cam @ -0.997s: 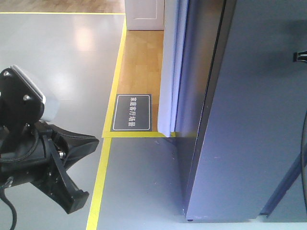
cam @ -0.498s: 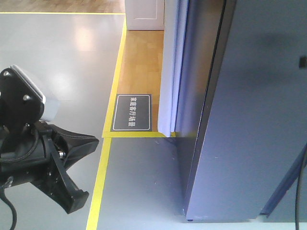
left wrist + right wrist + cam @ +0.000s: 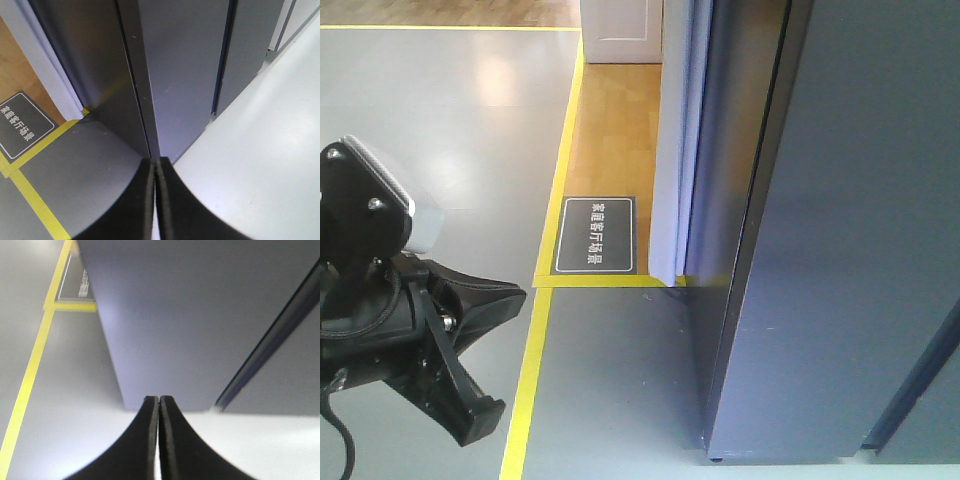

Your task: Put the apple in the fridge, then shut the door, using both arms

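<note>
The fridge fills the right of the front view as a tall dark grey block. Its door lies flush against the body, with only a thin seam showing. No white interior shows, and the apple is out of view. My left gripper hangs low at the left, above the grey floor and apart from the fridge. In the left wrist view its fingertips are pressed together, pointing at the fridge's bottom corner. My right gripper is shut with nothing in it, aimed at the foot of the grey front.
A yellow floor line runs up past a dark floor sign. Wooden flooring and a white wall edge lie left of the fridge. A second dark grey panel adjoins the fridge at lower right.
The right gripper's tip and its cable, seen at the right edge of the front view, have withdrawn out of frame. The left arm has stayed still.
</note>
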{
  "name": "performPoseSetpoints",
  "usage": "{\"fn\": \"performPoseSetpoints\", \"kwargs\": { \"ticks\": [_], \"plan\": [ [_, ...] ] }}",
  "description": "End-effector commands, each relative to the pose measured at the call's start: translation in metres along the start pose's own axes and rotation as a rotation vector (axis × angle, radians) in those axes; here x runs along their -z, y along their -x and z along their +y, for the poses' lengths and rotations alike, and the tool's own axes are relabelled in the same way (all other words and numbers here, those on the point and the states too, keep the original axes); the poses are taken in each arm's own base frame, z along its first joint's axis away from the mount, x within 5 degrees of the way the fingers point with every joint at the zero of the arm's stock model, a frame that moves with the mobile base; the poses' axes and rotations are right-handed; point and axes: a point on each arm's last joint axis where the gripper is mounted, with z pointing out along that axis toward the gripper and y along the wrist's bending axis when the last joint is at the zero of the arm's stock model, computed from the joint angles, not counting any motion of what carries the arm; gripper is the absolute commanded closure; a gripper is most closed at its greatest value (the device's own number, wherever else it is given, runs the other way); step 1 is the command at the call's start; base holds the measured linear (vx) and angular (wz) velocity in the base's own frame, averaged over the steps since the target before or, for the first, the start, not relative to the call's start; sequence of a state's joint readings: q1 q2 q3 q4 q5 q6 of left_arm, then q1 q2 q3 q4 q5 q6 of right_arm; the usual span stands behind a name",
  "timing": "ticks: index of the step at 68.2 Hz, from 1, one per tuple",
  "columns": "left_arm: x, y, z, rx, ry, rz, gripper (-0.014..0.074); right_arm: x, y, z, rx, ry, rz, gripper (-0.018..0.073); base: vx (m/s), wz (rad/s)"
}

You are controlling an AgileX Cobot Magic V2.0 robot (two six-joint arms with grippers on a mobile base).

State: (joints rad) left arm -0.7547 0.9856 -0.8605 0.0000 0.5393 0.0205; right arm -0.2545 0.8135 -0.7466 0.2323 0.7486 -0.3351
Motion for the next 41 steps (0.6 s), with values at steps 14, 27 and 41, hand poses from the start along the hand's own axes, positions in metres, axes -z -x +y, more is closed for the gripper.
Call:
{"fn": "performPoseSetpoints", "kwargs": {
  "ticks": [14,27,41],
  "plan": [
    [0.009,0.014,0.0,0.009,0.001,-0.102,0.0602,0.033,-0.038,0.006,-0.013,-0.051,0.041,0.0561,0.0,0.0],
    [0.009,0.014,0.0,0.009,0.001,-0.101,0.0602,0.052,-0.052,0.01,-0.044,-0.074,0.051,0.0561,0.0,0.0],
    [0.009,0.014,0.0,0.009,0.001,-0.101,0.0602,0.068,-0.064,0.014,0.036,-0.061,0.04,0.0561,0.0,0.0]
  ]
}}
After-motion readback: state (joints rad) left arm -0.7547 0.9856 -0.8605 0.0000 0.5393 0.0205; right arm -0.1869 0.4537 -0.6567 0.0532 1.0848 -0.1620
